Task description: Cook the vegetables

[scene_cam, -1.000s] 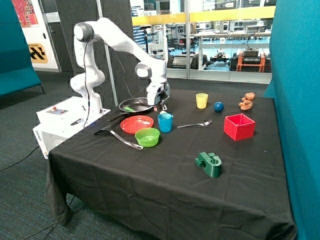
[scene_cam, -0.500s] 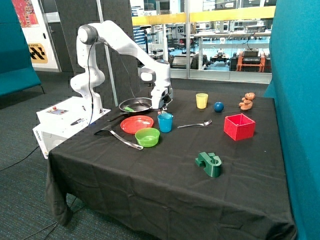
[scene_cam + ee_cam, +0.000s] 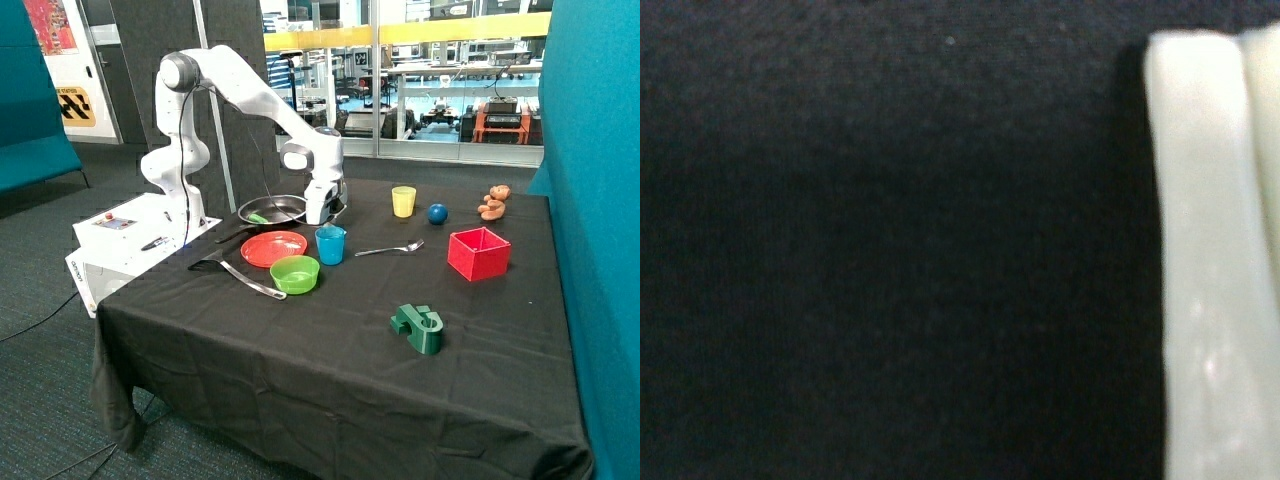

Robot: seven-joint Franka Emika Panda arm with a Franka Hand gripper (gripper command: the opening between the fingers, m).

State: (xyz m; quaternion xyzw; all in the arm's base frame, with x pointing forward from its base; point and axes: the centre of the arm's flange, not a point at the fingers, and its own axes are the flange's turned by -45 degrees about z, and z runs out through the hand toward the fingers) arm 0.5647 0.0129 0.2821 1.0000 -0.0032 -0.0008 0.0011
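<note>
From my remote station I saw the gripper (image 3: 322, 212) low over the black tablecloth (image 3: 330, 380), just beside the frying pan (image 3: 272, 210) at about its 3 o'clock and at roughly 12 o'clock from the blue cup (image 3: 330, 244). I could not tell how the jaws stood: the outside view hid them behind the wrist, and the wrist view showed only dark cloth and a pale, ribbed whitish object (image 3: 1215, 260) filling one edge, very close to the camera. That could have been the pale vegetable, but I could not say so, nor whether it was held. The bright green vegetable (image 3: 258, 217) lay inside the pan near its 9 o'clock rim, so I judged that part of the cooking done. The pale piece I could not find anywhere in the outside view, so I reckoned it remained to be placed in the pan. The red plate (image 3: 273, 248) and lime green bowl (image 3: 294, 273) sat at the pan's 6 o'clock, a spatula (image 3: 235, 273) beside them and a fork (image 3: 388, 248) at 3 o'clock from the cup. The yellow cup (image 3: 403, 201), blue ball (image 3: 437, 213), red box (image 3: 478, 253) and dark green block (image 3: 418, 328) stood well apart from the work.
</note>
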